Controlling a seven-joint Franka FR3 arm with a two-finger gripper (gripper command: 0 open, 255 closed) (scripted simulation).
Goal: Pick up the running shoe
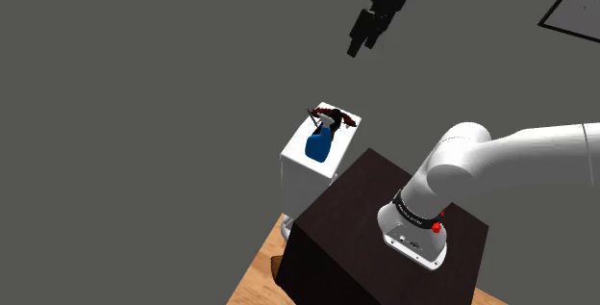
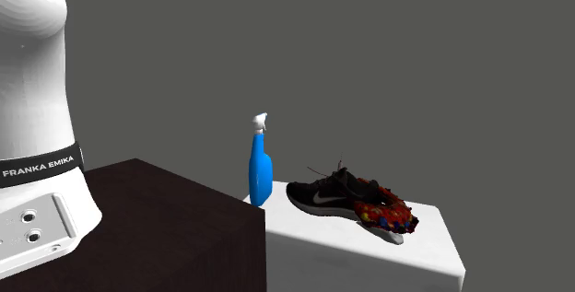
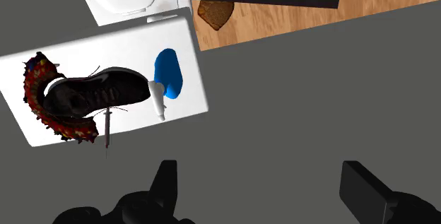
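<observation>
Hovering high up and off to the side of the white pedestal (image 2: 369,249), the gripper (image 1: 358,45) has its fingers apart; the black running shoe (image 2: 327,193) lies across the pedestal's top, just beside a blue spray bottle (image 2: 260,175); the approach looks unfinished; next it must descend, centred over the shoe

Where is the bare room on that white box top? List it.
Bare: the strip of white box top between the black shoe and its near edge in the second exterior view. Crowded: blue spray bottle at the toe, red spiky object around the heel.
</observation>
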